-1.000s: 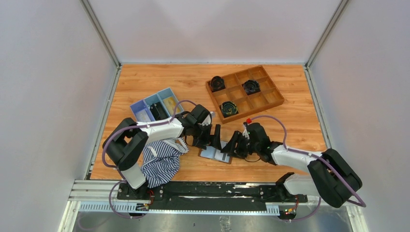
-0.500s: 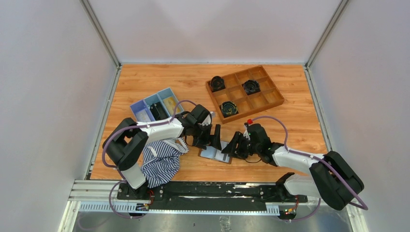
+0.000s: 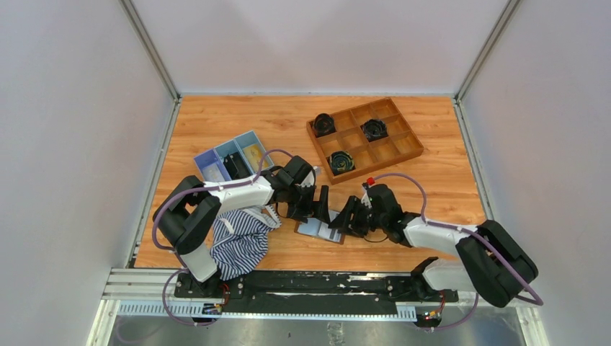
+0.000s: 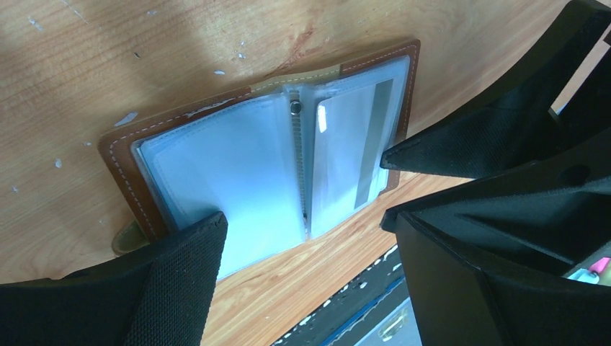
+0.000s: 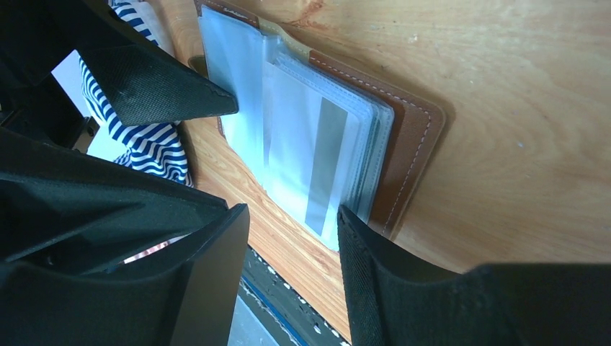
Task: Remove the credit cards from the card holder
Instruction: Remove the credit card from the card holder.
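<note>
Open card holder (image 3: 318, 230) between left pincer (image 3: 315, 210) and right pincer (image 3: 345, 219).

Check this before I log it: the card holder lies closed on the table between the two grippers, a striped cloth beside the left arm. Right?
Not closed: the left wrist view shows the card holder lying open, clear sleeves spread. It does lie on the table between the left gripper and right gripper, striped cloth beside the left arm.
</note>
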You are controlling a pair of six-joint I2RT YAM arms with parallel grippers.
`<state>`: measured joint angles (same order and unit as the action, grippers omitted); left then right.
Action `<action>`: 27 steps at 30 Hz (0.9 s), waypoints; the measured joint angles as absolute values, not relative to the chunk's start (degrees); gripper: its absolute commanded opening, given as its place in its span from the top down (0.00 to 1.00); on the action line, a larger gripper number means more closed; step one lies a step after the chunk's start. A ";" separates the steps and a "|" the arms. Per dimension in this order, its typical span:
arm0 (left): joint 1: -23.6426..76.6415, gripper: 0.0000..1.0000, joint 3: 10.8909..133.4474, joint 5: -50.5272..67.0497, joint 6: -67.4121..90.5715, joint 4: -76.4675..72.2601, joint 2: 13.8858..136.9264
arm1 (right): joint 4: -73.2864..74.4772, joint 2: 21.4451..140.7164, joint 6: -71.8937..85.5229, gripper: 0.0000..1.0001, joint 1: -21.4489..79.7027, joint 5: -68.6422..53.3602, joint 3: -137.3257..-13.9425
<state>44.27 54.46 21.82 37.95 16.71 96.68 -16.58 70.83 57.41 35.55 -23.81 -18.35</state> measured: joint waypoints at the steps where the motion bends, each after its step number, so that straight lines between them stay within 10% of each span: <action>1: 44.27 0.07 54.46 21.82 37.95 16.64 96.68 | -17.43 71.46 57.67 0.46 35.55 -24.21 -18.35; 27: 43.57 0.08 54.02 22.63 37.95 16.27 96.38 | -19.64 72.01 61.49 0.52 36.38 -25.82 -18.35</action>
